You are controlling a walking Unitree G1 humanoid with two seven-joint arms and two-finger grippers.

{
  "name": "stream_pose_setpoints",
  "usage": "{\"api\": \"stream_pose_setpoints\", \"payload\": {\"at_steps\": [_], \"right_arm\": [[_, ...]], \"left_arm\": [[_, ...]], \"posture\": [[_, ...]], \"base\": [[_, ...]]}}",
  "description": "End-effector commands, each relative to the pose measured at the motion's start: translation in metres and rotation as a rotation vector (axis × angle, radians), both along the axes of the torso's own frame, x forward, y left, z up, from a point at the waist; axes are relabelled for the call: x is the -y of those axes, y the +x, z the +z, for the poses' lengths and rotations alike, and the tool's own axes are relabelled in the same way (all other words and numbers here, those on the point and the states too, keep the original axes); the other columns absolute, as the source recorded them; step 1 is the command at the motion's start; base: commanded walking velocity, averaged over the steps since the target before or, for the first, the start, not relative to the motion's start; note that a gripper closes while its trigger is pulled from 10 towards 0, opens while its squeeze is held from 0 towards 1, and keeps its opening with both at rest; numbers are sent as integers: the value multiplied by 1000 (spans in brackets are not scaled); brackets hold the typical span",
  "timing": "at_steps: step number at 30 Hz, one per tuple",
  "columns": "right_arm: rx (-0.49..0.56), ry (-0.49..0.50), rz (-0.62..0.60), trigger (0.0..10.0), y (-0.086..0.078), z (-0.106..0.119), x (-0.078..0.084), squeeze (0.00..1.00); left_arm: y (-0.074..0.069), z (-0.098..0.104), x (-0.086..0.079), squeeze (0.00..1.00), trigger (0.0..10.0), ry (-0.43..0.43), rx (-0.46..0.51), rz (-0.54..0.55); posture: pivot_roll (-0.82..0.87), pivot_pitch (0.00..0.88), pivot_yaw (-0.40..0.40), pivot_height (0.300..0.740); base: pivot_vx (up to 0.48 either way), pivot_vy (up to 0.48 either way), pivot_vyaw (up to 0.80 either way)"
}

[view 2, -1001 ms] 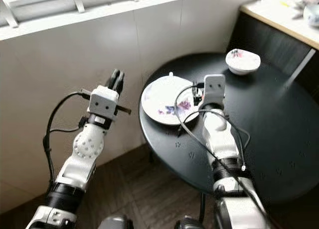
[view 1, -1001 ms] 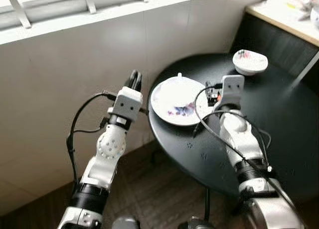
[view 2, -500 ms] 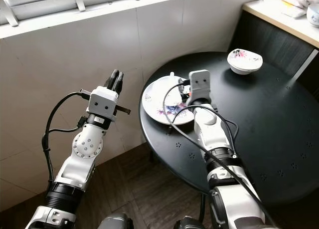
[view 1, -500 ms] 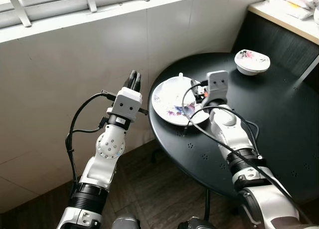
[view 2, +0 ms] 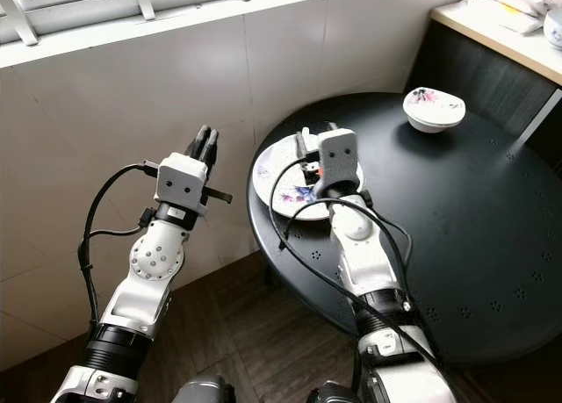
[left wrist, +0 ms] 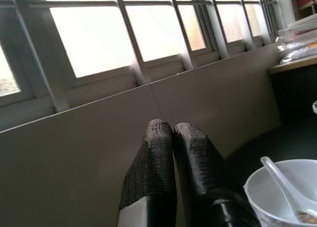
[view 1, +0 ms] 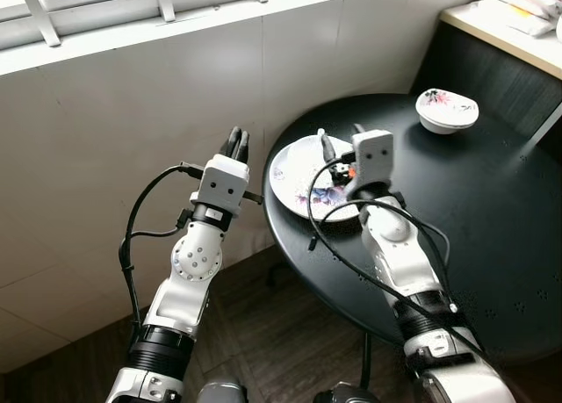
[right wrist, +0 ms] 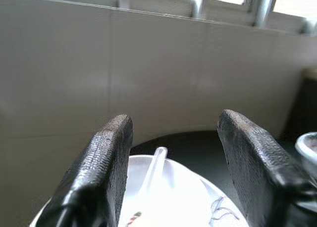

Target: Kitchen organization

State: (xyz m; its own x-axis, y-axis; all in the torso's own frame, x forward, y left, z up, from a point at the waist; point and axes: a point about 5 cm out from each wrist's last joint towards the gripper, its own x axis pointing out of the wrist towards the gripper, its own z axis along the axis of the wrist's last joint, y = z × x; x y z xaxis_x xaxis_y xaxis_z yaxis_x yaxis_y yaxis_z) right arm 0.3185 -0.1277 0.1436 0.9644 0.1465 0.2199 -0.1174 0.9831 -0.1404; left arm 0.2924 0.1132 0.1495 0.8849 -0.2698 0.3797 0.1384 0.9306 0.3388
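Glossy white ceramic plate (view 1: 303, 170), matt black table (view 1: 492, 227); rough-textured black fingers (right wrist: 106, 158)

A round black table (view 1: 492, 227) stands by a white tiled wall (view 1: 132, 122) under bright barred windows (left wrist: 124, 34).

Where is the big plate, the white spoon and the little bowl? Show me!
plate (view 1: 303, 170): left eye view, on its bare left part.
spoon (right wrist: 154, 170): right wrist view, on the middle of its handle.
small bowl (view 1: 447, 111): left eye view, on its flowered inside.
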Motion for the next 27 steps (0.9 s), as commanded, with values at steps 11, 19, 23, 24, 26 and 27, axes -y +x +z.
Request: {"api": "stream_pose_setpoints", "payload": {"at_steps": [11, 19, 23, 24, 26, 27], "right_arm": [[-56, -108, 17, 10000, -46, -25, -2, 0], [-9, -137, -24, 10000, -42, -15, -5, 0], [10, -148, -60, 10000, -40, -10, 1, 0], [15, -149, -70, 10000, -39, -9, 2, 0], [26, -154, -89, 10000, -37, -6, 5, 0], [32, -156, -98, 10000, -35, -4, 7, 0]], "left_arm": [[-1, 1, -5, 0, 10000, 14, 11, 0], [-1, 1, -4, 0, 10000, 31, 8, -8], [1, 2, -7, 0, 10000, 29, 14, 4], [1, 2, -7, 0, 10000, 28, 14, 5], [1, 2, -7, 0, 10000, 27, 14, 3], [1, 2, -7, 0, 10000, 26, 15, 2]], "posture": [[130, 0, -19, 740], [135, 0, -14, 740], [139, 0, -18, 740], [139, 0, -18, 740], [138, 0, -18, 740], [138, 0, -18, 740]], "base": [[0, 350, 0], [0, 0, 0], [228, 0, 0], [349, 0, 0], [347, 0, 0], [349, 0, 0]]}}
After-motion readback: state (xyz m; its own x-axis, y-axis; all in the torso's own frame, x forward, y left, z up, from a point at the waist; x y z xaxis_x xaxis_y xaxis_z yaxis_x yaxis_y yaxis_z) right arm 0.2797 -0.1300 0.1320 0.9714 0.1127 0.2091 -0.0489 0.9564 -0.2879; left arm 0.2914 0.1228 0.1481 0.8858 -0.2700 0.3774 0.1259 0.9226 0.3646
